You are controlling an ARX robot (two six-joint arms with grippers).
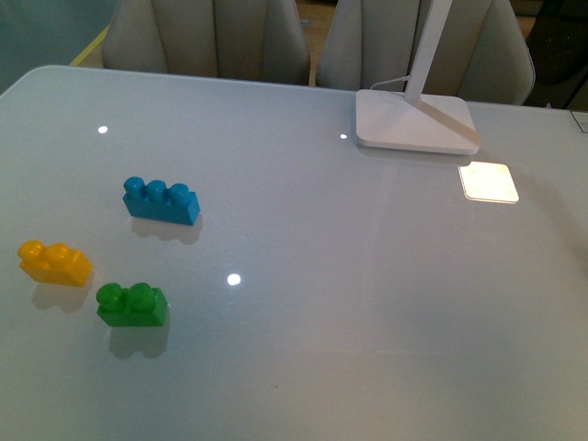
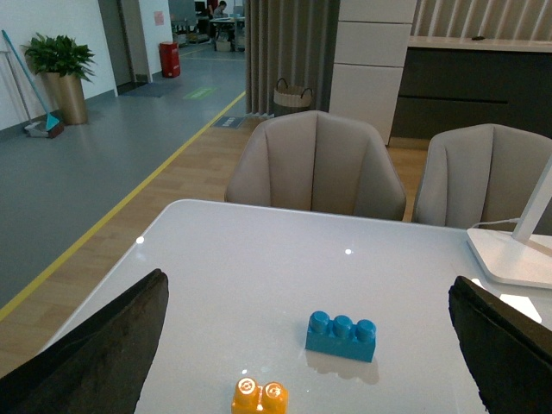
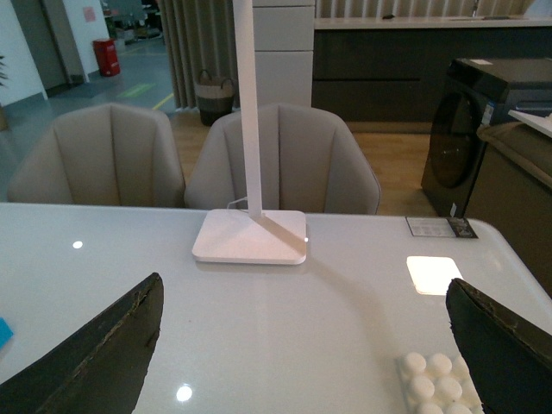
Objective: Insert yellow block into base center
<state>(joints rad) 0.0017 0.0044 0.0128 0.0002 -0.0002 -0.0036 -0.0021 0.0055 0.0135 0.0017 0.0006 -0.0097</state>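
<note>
Yellow block lies well in from the table's left edge, left gripper and right gripper both spread empty; a skewed pinch could knock it away.

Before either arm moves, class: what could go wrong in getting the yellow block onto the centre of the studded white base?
1. The yellow block lies close to the green brick, which has the same size and stud count; a careless grasp could nudge or take the wrong one.
2. The base is missing from the front view and only partly shows in the right wrist view, so its centre may be misjudged.
</note>
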